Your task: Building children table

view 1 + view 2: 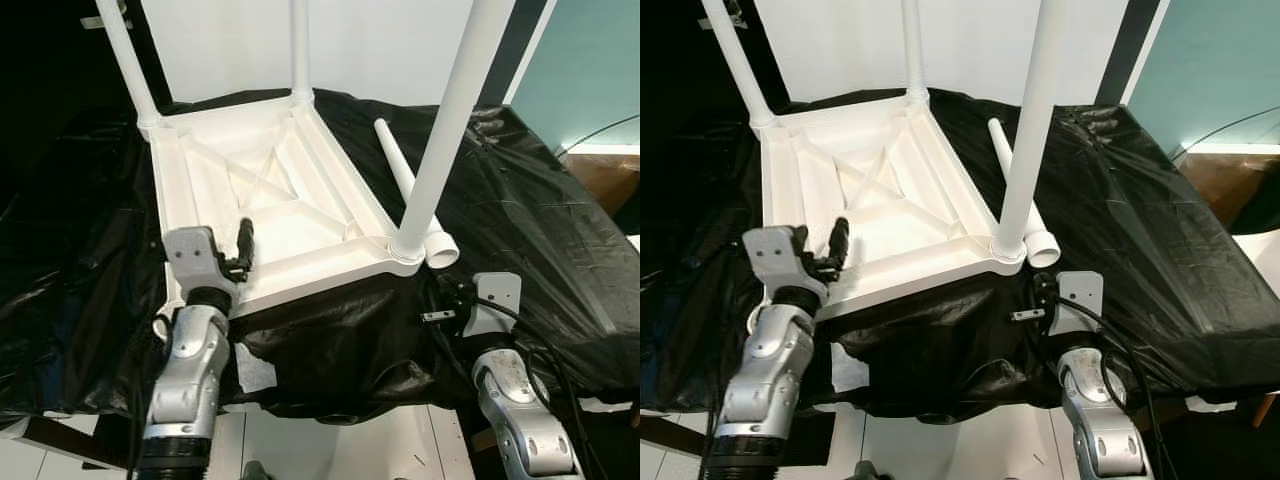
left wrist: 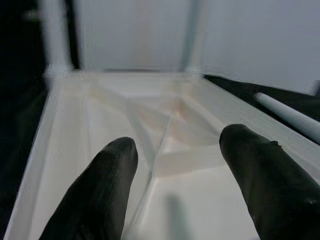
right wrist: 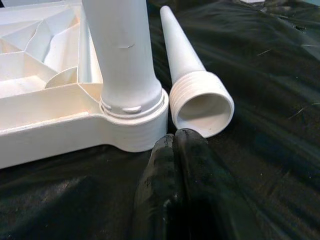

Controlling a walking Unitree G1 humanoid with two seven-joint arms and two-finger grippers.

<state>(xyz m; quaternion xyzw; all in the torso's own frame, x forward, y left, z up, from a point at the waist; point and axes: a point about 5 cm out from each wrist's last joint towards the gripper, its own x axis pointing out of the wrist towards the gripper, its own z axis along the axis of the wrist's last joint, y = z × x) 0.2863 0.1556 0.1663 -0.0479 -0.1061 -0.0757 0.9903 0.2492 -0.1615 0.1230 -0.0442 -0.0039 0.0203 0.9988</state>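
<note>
Now, upturned white tabletop on black sheeting, three legs up, loose leg beside it, left gripper spread over the near edge, right gripper pressed together by the corner.

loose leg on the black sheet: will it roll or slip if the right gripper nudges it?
The loose leg is a smooth tapered tube lying on its side, so it probably rolls in an arc, not straight. It looks like hollow plastic, likely light and stiff. The right gripper, fingers shut, sits at its threaded end; the crinkled black sheet may slow it.
</note>
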